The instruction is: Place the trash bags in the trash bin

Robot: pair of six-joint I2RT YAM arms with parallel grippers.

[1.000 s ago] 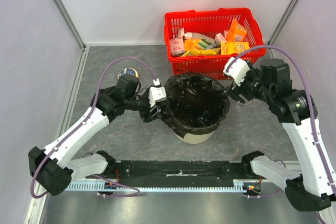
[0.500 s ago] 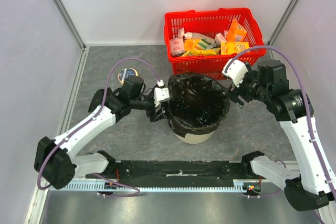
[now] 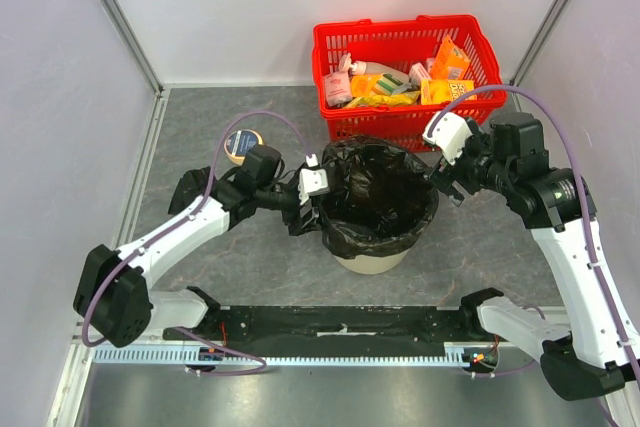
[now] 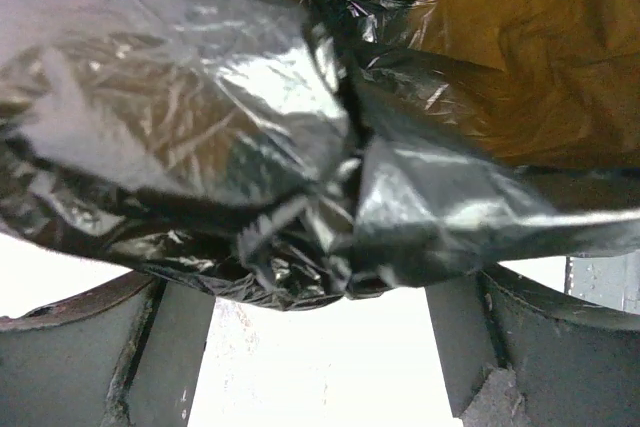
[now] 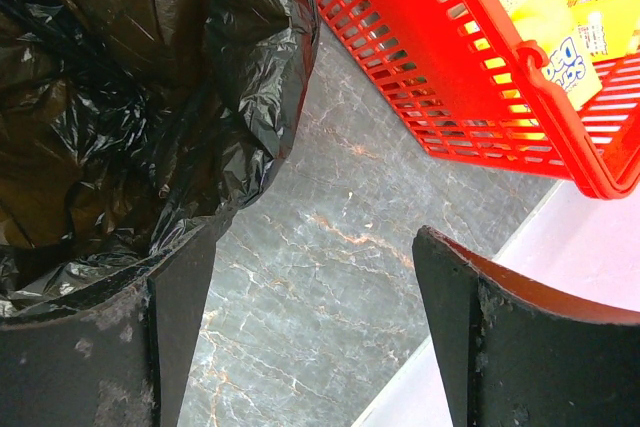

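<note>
The left claw (image 3: 303,213) stands open with the crumpled black trash bag (image 3: 376,197) just ahead of its spread fingers, the right claw (image 3: 446,187) is likewise open beside the bag's opposite rim, and the beige trash bin (image 3: 372,262) sits between them.

The trash bag (image 3: 378,202) is thin black plastic film, glossy and heavily crinkled, showing translucent brown where stretched. The trash bin (image 3: 372,263) beneath is smooth, matt beige plastic. The table (image 3: 250,267) looks like dull grey veined stone. At upper right, the red basket (image 3: 375,127) is shiny moulded plastic lattice.
</note>
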